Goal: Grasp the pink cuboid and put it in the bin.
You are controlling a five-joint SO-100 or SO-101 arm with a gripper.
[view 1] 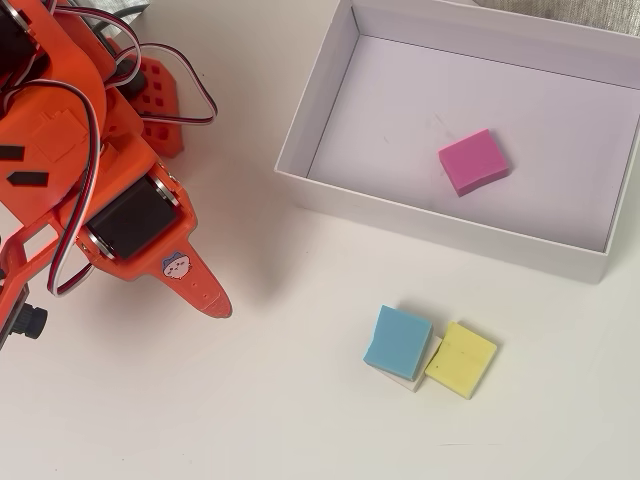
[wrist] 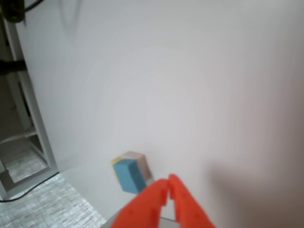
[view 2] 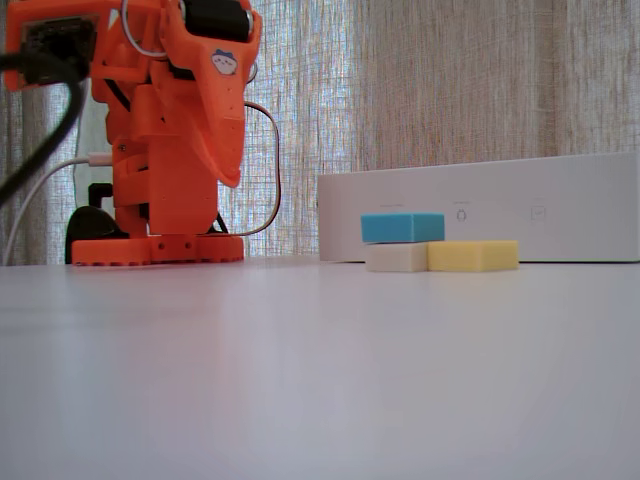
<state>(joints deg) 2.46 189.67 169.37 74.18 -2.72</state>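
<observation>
pink cuboid: lies flat on the floor of the bin, right of its middle in the overhead view, clear of every wall
gripper: orange fingers pressed together at the tips, holding nothing, raised above the table and well apart from the bin
light blue block: outside the bin, stacked on a white block
yellow block: just beside the white one, touching it
between gripper and bin: bare table
</observation>
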